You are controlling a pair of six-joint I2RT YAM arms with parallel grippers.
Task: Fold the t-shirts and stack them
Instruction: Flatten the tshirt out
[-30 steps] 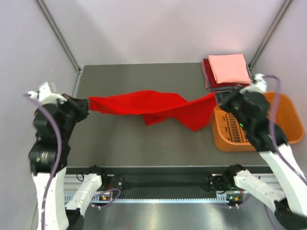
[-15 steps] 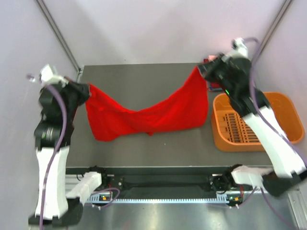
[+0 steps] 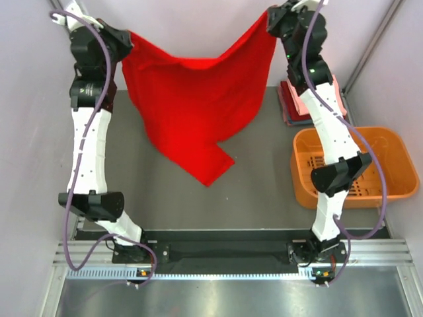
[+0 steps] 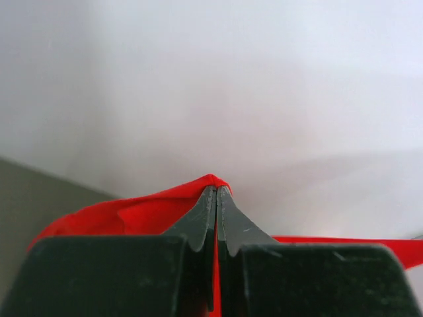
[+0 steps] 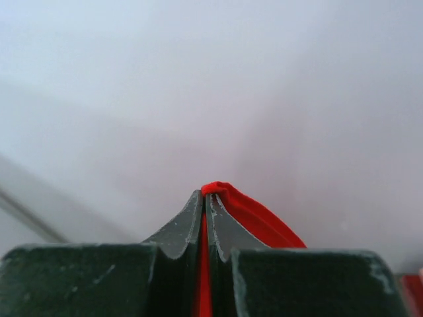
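Note:
A bright red t-shirt [image 3: 195, 99] hangs spread high above the table, held at its two upper corners. My left gripper [image 3: 125, 41] is shut on the left corner; red cloth [image 4: 132, 214] shows pinched between its closed tips [image 4: 216, 191]. My right gripper [image 3: 268, 20] is shut on the right corner, with red cloth [image 5: 254, 214] pressed between its tips [image 5: 201, 196]. The shirt's lower end trails to a folded point [image 3: 211, 168] over the table. A stack of folded t-shirts [image 3: 299, 105], salmon-pink on dark red, lies at the back right, partly hidden by the right arm.
An orange plastic basket [image 3: 386, 148] stands at the right edge of the dark table [image 3: 258, 185]. Pale walls close in at the back and both sides. Both arms reach tall and upright from their bases at the near rail.
Both arms have risen steeply, lifting the red t-shirt from a low sag over the table to a high hanging spread. The grippers stayed shut on its corners.

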